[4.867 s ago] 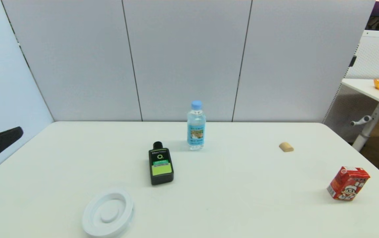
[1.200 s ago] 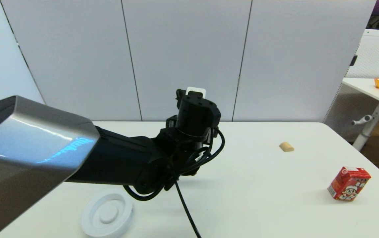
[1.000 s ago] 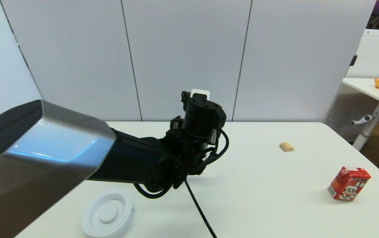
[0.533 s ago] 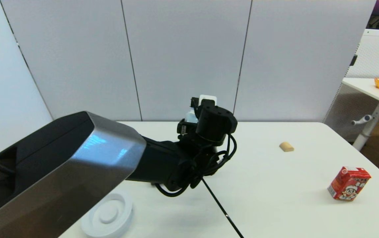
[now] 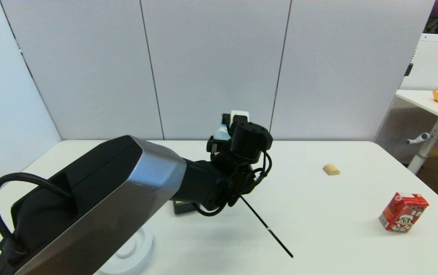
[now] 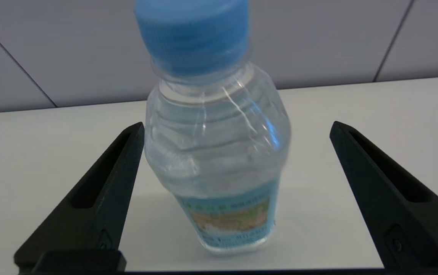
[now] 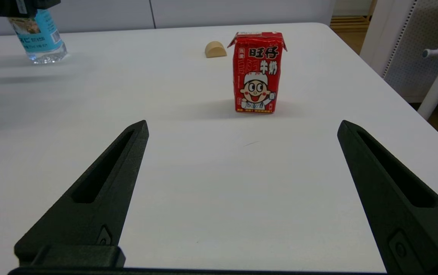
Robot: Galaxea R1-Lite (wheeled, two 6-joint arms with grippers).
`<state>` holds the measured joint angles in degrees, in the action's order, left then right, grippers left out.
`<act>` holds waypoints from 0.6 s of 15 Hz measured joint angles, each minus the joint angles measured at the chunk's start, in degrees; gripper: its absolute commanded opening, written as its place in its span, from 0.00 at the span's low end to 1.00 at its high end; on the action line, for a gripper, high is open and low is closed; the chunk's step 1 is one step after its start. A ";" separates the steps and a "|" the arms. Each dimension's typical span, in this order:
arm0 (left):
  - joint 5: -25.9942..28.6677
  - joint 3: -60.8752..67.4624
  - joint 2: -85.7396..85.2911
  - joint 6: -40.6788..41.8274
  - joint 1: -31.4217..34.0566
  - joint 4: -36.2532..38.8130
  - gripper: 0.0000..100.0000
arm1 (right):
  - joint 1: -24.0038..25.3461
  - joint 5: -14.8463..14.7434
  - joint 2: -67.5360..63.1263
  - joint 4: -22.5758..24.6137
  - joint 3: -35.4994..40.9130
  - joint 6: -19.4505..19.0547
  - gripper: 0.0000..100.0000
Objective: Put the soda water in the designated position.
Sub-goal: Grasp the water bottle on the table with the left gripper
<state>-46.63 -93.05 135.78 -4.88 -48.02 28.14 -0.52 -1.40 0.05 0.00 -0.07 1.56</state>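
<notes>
The soda water (image 6: 215,152), a clear bottle with a light blue cap and label, stands upright at the table's far middle. My left gripper (image 6: 238,128) is open around it. One finger (image 6: 127,152) is close to the bottle's side, and the other finger (image 6: 360,160) is well off it. In the head view my left wrist (image 5: 247,141) hides nearly all of the soda water (image 5: 222,133). The right wrist view shows the soda water's lower half (image 7: 39,38) far off. My right gripper (image 7: 241,124) hangs open and empty low over the table's right front.
A white round disc (image 5: 140,244) lies at the front left, partly under my left arm. A corner of the flat black bottle (image 5: 182,208) shows beneath that arm. A tan block (image 5: 331,169) and a red milk carton (image 5: 403,212) sit at the right.
My left arm came in from the left and reached across the table. In the last second its wrist slid right and forward to the soda water, which has not moved.
</notes>
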 measured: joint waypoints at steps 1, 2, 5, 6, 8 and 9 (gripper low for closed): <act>0.00 -0.99 0.77 0.22 0.73 -0.06 1.00 | 0.00 0.00 0.00 0.00 0.00 0.00 1.00; 0.09 -1.68 1.33 0.33 1.52 -0.13 1.00 | 0.00 -0.02 0.00 0.00 0.00 0.00 1.00; 0.27 -2.54 2.39 0.45 3.15 -0.27 1.00 | 0.00 0.00 0.00 0.00 -0.02 0.01 1.00; 0.30 -2.60 2.56 0.45 3.36 -0.27 1.00 | 0.00 0.00 0.00 0.00 -0.02 0.01 1.00; 0.40 -2.65 2.69 0.45 3.67 -0.24 1.00 | 0.00 0.02 0.00 0.00 -0.02 0.00 1.00; 0.40 -2.65 2.69 0.39 3.78 -0.30 1.00 | 0.00 0.00 0.00 0.00 -0.02 0.00 1.00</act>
<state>-46.23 -95.70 138.47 -4.49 -44.24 27.83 -0.52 -1.40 0.05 0.00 -0.10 1.56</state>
